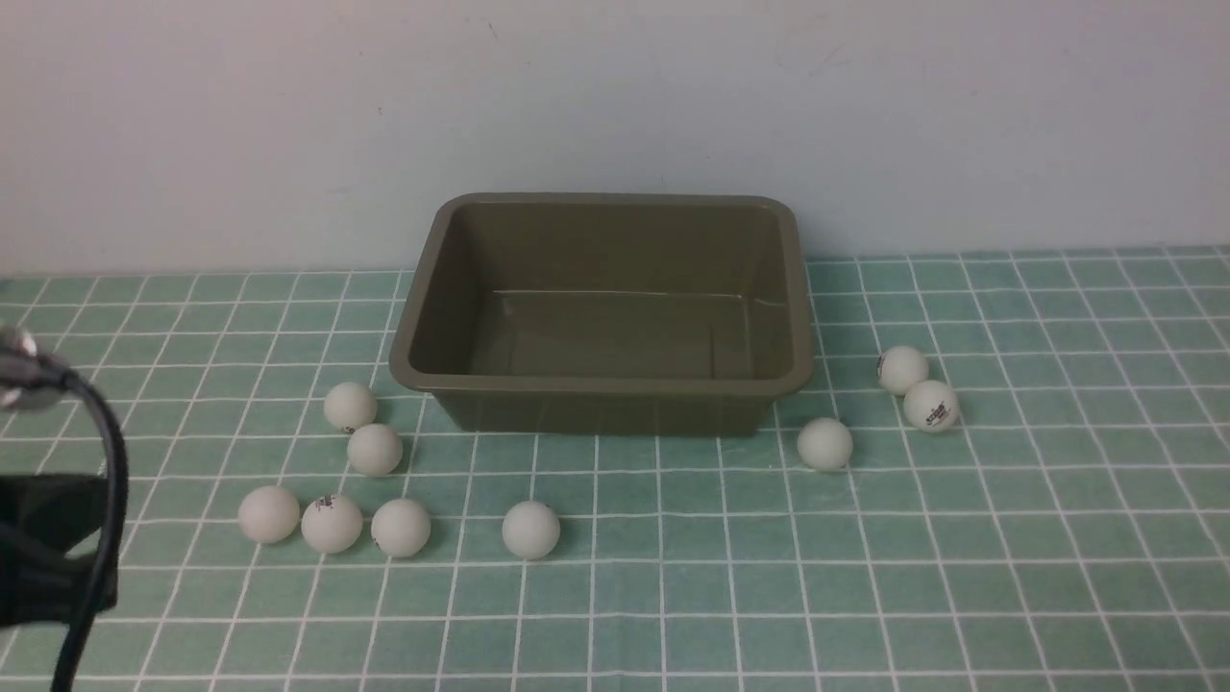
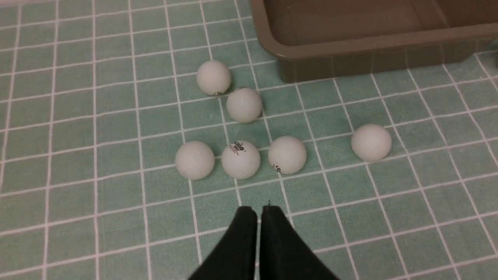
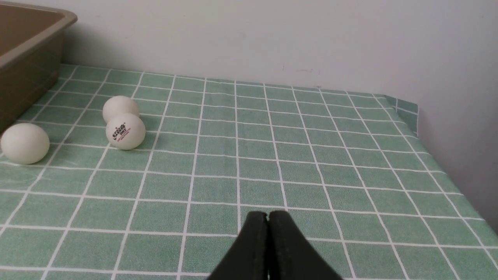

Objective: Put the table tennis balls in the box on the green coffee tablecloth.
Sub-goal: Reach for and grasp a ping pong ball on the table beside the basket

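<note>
The box [image 1: 601, 388] stands at the far middle of the green coffee tablecloth [image 1: 673, 605], close to the wall [image 1: 615, 96], with nothing inside it. All nine table tennis balls [image 1: 530, 530] lie on the cloth outside the box. Six are to the left and near side. Two balls [image 1: 350, 407] lie just off its near left corner, a row of three [image 1: 332, 524] is nearer still, and a single ball [image 2: 371, 142] sits to the right of that row. Three are on the right: one ball [image 1: 824, 444] by the near right corner, and a pair [image 1: 902, 370], touching or nearly so, farther right.

The left claw [image 2: 260, 212] is over the cloth on the near side of the row of three. Its fingers are pressed together with only a thin slit between them, and it grips nothing. The row's middle ball, bearing a printed logo [image 2: 240, 159], lies straight beyond its tips, well apart. In the front view only a dark part of the left arm [image 1: 48, 548] and its cable [image 1: 113, 481] show at the left edge.

The right claw [image 3: 267, 217] is likewise closed and empty, over bare cloth on the right. The pair [image 3: 125, 131] and the single ball [image 3: 24, 142] lie well apart from it, off toward the box [image 3: 27, 74].
</note>
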You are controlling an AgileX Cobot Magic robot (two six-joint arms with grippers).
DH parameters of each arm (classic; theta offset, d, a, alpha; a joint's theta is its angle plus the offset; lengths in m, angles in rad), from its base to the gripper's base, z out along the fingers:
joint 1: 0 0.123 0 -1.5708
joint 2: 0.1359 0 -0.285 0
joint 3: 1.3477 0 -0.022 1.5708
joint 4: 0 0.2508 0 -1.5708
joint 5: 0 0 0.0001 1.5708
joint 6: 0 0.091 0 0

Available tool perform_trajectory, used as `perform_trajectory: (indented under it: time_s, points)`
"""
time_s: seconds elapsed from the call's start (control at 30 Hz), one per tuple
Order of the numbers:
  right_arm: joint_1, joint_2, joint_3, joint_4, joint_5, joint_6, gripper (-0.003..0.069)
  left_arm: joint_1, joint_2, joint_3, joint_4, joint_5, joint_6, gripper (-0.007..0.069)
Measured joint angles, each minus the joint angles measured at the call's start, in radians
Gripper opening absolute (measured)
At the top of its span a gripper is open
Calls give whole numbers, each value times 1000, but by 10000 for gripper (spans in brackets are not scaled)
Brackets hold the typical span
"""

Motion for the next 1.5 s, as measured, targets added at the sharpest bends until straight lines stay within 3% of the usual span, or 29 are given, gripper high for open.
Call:
perform_trajectory:
  time_s: [0.4, 0.67, 0.77, 1.03, 1.2, 1.5]
  points:
    - [0, 0, 0, 0, 0, 0, -18, 0, 419, -289, 27, 98, -2, 52]
    - [0, 0, 0, 0, 0, 0, -18, 0, 656, -323, 103, 107, -5, 83]
    - [0, 0, 0, 0, 0, 0, -18, 0, 713, -323, 114, 105, -5, 118]
    - [0, 0, 0, 0, 0, 0, -18, 0, 821, -324, 112, 24, 22, 337]
    - [0, 0, 0, 0, 0, 0, -18, 0, 890, -329, 107, -53, 24, 430]
    - [0, 0, 0, 0, 0, 0, -18, 0, 1012, -331, 102, -143, 24, 440]
